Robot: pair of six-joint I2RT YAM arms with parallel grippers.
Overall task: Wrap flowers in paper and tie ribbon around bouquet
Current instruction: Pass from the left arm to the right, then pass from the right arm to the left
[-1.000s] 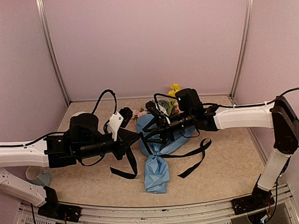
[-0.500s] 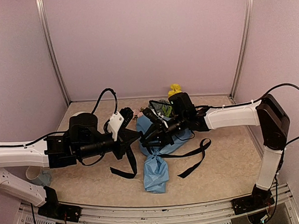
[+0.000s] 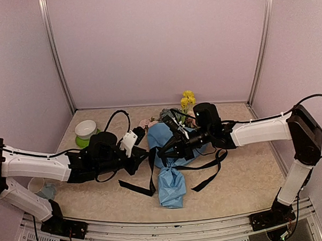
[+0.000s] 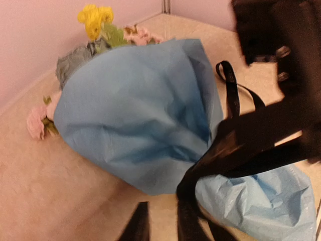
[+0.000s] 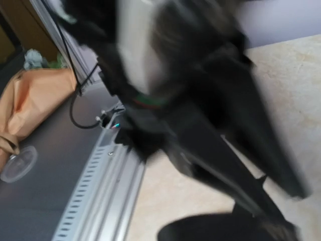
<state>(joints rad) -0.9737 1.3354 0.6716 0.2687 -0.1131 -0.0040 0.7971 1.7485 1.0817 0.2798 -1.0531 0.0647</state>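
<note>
Top external: limp, slippery ribbon (image 3: 151,174), best pinched near bouquet (image 3: 172,184) neck; right gripper (image 3: 163,151) closed, left gripper (image 3: 145,154) unclear

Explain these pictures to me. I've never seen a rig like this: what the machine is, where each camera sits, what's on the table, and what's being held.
These are two robot arms bolted at the near edge of a table, each ending in two fingers. The wide picture looks down from above and behind them. The other two come from a camera on each wrist, and the right wrist one is blurred at the gripper.

On the table lies the bouquet: flowers wrapped in light-blue paper, with a black ribbon around its narrow waist. The right arm's fingers are shut, apparently pinching the ribbon there. The left arm's fingers sit beside the waist; I cannot tell whether they hold anything. A white bowl on a green saucer stands at the far left.
</note>
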